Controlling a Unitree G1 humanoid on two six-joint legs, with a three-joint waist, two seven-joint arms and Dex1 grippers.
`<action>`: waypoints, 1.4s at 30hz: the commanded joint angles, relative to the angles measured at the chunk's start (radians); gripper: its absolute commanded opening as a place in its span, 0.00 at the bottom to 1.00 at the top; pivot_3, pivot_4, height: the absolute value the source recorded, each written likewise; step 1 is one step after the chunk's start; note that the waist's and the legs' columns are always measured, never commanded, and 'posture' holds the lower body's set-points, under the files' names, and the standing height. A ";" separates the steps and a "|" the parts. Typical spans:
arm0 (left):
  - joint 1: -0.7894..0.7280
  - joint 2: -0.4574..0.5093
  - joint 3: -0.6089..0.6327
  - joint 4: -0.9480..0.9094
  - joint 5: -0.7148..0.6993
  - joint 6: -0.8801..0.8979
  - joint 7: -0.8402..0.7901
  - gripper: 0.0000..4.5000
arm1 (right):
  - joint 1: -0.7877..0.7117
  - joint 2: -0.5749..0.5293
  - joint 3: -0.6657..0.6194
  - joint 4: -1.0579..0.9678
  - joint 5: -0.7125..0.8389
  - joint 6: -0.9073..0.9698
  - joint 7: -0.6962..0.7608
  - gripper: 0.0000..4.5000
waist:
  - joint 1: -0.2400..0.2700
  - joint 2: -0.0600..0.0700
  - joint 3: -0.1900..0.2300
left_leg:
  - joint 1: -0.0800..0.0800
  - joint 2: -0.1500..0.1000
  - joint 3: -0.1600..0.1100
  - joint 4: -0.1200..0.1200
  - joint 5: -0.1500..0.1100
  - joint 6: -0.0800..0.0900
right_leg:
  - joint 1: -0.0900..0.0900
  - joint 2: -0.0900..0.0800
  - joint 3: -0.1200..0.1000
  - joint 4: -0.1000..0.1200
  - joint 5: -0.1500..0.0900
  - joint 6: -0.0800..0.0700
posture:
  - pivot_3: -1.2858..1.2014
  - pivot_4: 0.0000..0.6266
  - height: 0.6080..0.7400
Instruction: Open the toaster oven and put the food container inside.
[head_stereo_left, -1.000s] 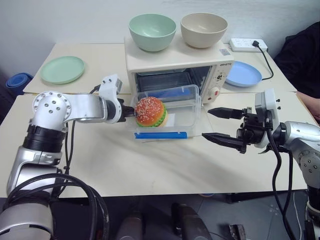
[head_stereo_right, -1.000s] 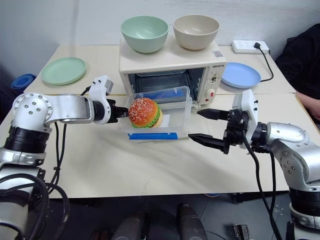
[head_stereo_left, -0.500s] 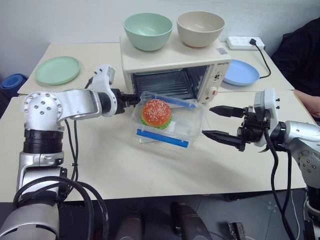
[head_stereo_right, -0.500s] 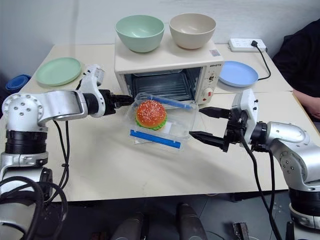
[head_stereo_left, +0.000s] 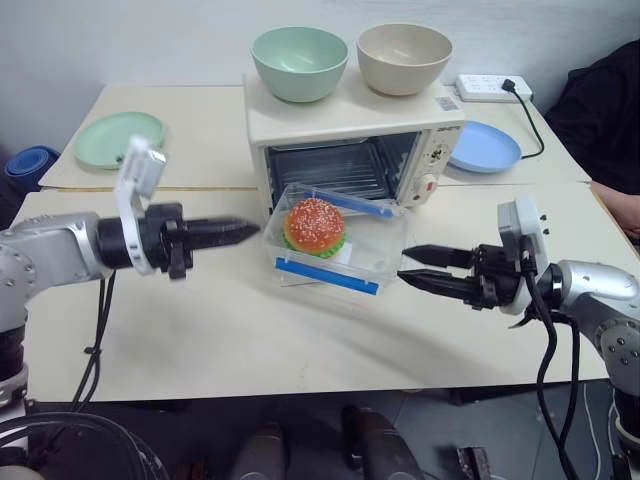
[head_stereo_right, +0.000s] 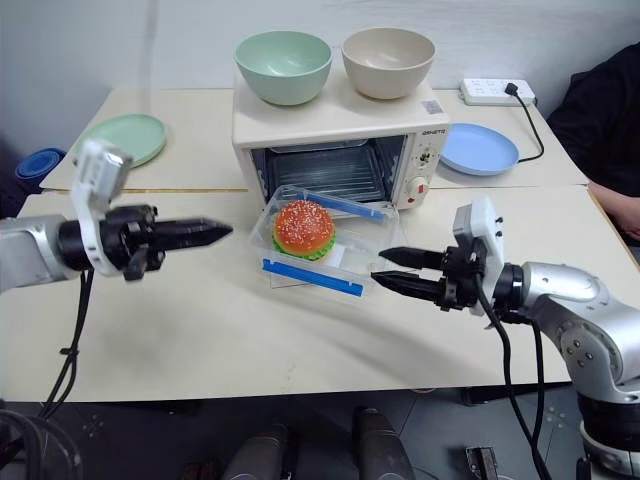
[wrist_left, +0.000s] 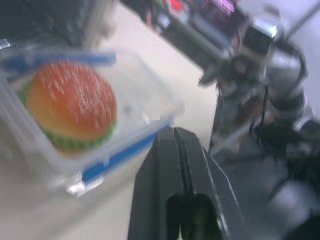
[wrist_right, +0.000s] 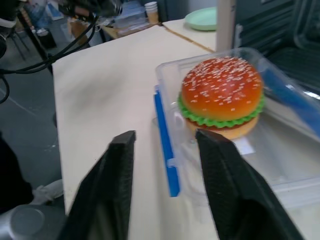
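The cream toaster oven (head_stereo_left: 350, 118) stands at the table's middle back with its inside rack in sight. Right in front of its mouth lies the food container (head_stereo_left: 335, 250), a clear box with blue clips and a toy burger (head_stereo_left: 314, 226) inside, tilted, its far edge raised. My left gripper (head_stereo_left: 252, 230) is shut, level, pointing at the container's left side with a small gap between them. My right gripper (head_stereo_left: 402, 265) points at the container's right side, fingers (wrist_right: 120, 165) parted with nothing between them, tips just short of the box.
A green bowl (head_stereo_left: 300, 62) and a beige bowl (head_stereo_left: 404, 58) sit on top of the oven. A green plate (head_stereo_left: 120, 138) lies back left, a blue plate (head_stereo_left: 485, 146) and a power strip (head_stereo_left: 495, 88) back right. A person's dark sleeve (head_stereo_left: 612, 110) is at the right edge.
My left gripper has come off the container's left edge, drawn back to the left and shut. The container now rests tilted before the oven. My right gripper's fingers have narrowed.
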 joint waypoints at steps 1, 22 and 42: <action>0.003 0.002 -0.067 -0.019 0.159 -0.125 -0.147 0.00 | 0.039 0.020 0.015 -0.064 0.012 -0.001 -0.036 0.13 | -0.001 0.000 0.000 | 0.000 0.001 0.000 0.000 0.000 0.001 | 0.000 0.000 0.000 0.000 0.000 0.000 | 0.52 0.24 1.00; -0.181 -0.440 -0.264 0.218 0.658 -0.328 -0.008 0.00 | -0.185 0.258 0.276 0.325 -0.519 -0.250 -0.309 0.01 | -0.025 -0.001 0.000 | -0.008 -0.001 -0.002 0.004 0.001 0.010 | -0.004 -0.003 0.000 -0.001 0.016 0.027 | 0.52 0.24 1.00; -0.287 -0.599 -0.133 0.373 0.761 -0.395 0.163 0.00 | -0.527 0.503 0.250 0.810 -0.664 -0.506 -0.362 0.01 | -0.031 0.000 0.000 | -0.012 -0.002 0.000 0.002 0.004 0.008 | -0.009 -0.010 -0.002 0.001 0.021 0.027 | 0.52 0.24 1.00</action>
